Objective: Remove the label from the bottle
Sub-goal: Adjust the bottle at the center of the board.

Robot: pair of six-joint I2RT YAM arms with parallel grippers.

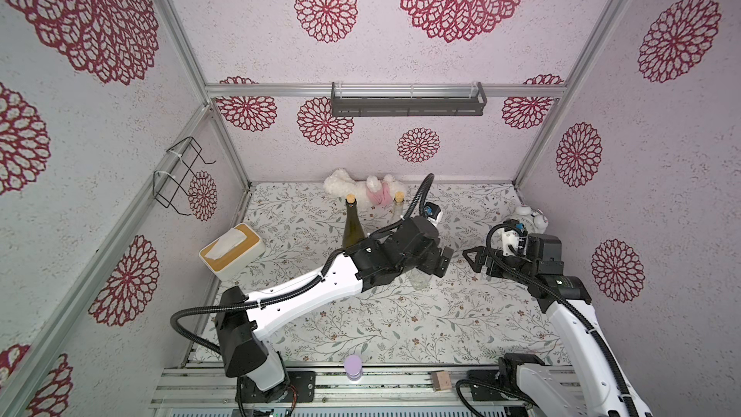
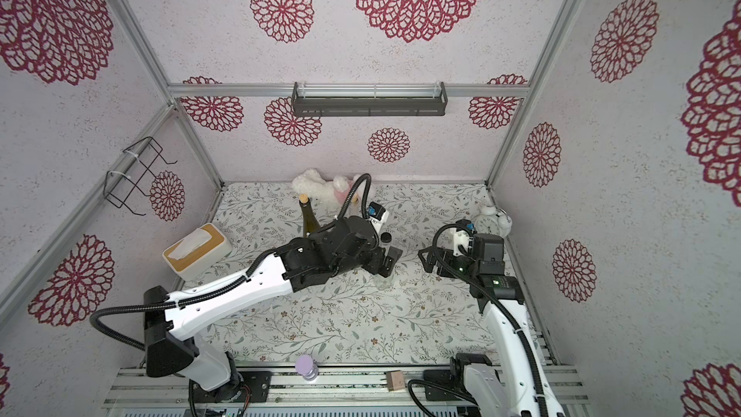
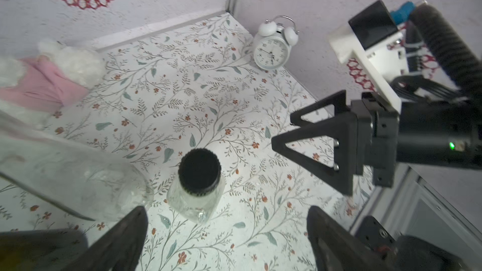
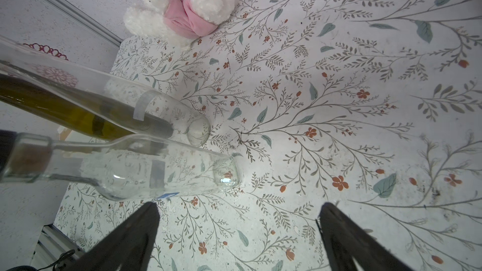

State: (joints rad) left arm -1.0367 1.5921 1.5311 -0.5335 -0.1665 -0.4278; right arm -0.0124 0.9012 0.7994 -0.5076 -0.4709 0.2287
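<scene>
A clear glass bottle (image 3: 195,199) with a black cap (image 3: 199,174) stands upright on the floral table. In the right wrist view it (image 4: 130,175) bears a grey strip (image 4: 157,174) on its side and a small blue scrap (image 4: 169,195) at its lower edge. My left gripper (image 3: 227,212) hangs open just above and in front of it, nothing between the fingers; in both top views the arm hides most of the bottle (image 1: 419,279) (image 2: 383,282). To its right, my right gripper (image 1: 475,260) (image 4: 240,207) is open and empty, pointing at the bottle.
A dark green corked bottle (image 1: 353,224) and a clear corked bottle (image 1: 398,204) with a white band (image 4: 142,105) stand behind. A plush toy (image 1: 363,188) lies at the back, a tissue box (image 1: 231,250) left, an alarm clock (image 1: 531,216) right, a lilac-capped bottle (image 1: 353,367) on the front rail.
</scene>
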